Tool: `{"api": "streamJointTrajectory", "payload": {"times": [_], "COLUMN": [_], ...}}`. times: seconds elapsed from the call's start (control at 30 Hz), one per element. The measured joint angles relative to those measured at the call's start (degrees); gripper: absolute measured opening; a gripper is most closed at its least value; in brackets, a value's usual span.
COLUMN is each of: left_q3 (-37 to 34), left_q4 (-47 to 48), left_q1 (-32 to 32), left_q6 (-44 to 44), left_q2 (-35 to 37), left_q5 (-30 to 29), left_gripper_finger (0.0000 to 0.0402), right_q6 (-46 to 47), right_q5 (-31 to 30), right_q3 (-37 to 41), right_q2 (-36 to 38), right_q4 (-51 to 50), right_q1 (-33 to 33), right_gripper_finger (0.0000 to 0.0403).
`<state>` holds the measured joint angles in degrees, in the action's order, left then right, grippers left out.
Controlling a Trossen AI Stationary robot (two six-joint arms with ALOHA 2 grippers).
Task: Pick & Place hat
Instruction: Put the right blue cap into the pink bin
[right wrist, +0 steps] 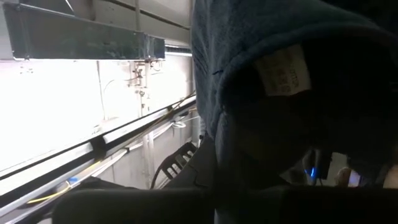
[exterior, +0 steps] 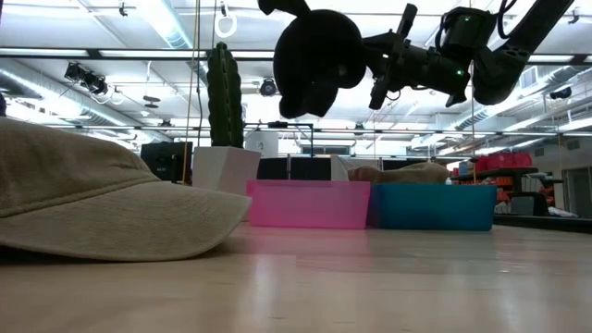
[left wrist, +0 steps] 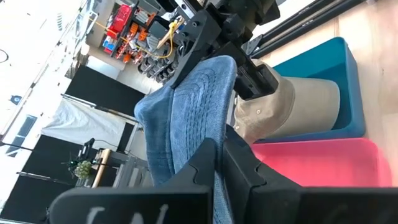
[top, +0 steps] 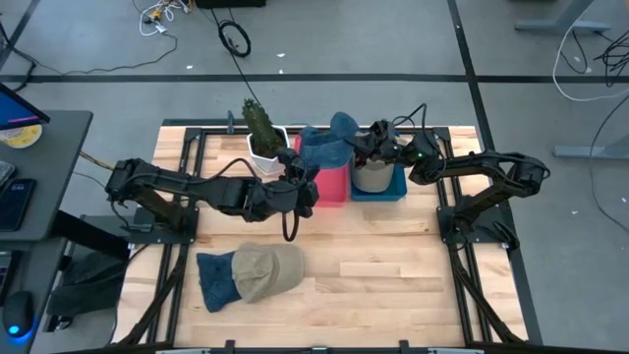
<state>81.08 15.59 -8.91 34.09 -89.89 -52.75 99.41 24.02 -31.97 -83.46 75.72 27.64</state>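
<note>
Blue denim is what I'm watching: the denim hat [top: 326,146] hangs in the air above the pink bin [top: 332,184] at the far edge of the worktop [top: 393,265], caught between both arms. My right gripper [top: 360,147] reaches in from the right side with its jaws closed on one side of the hat, over the blue bin [top: 385,186]. My left gripper [top: 306,179] comes in from the left side, and in its wrist view I see its jaws pinched shut on the hat's lower fabric. From the low view the hat shows as a dark shape well clear of both bins. A tan hat [top: 373,175] sits inside the blue bin, which touches the pink one. A potted cactus [top: 261,133] in a white pot stands just beside the pink bin toward the far left corner. Near the front left of the worktop lies a khaki cap [top: 267,269], overlapping another blue denim hat [top: 217,278].
</note>
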Motion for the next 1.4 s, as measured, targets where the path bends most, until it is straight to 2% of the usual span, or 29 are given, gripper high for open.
{"api": "streamJointTrajectory", "payload": {"times": [0.1, 0.2, 0.57, 0.77, 0.97, 1.13, 1.4], "left_q3": [0.0, 0.0, 0.0, 0.0, -0.1, -0.1, -0.1], "left_q4": [0.0, 0.1, 0.7, 1.2, 1.0, 1.8, 12.8], "left_q1": [0.0, 0.0, 1.1, 2.0, 3.2, 3.4, 3.7], "left_q6": [0.3, 0.4, 0.2, 4.4, 7.1, 7.6, 4.8], "left_q2": [0.0, 0.0, -0.1, 0.0, 0.3, 0.4, 0.4], "left_q5": [-1.0, -3.1, -6.4, -6.9, -7.3, -6.5, -0.2], "left_gripper_finger": [0.0011, 0.0008, 0.0006, 0.0006, 0.0006, 0.0006, 0.0006], "right_q6": [-0.9, -1.4, -0.2, 6.4, 7.8, 6.5, 3.5], "right_q5": [0.0, 0.7, 5.6, 13.3, 16.9, 14.1, 10.6], "right_q3": [0.0, 0.0, 0.0, 0.0, 0.6, 3.4, 9.4], "right_q2": [0.0, 0.0, 0.0, 0.3, 1.8, 5.3, 13.4], "right_q4": [0.1, 0.2, 3.1, 10.6, 10.3, 6.3, 2.4], "right_q1": [0.0, 0.0, -0.2, -1.9, -5.2, -7.1, -7.3], "right_gripper_finger": [0.0013, 0.0038, 0.0216, 0.0278, 0.0288, 0.0277, 0.0257]}}
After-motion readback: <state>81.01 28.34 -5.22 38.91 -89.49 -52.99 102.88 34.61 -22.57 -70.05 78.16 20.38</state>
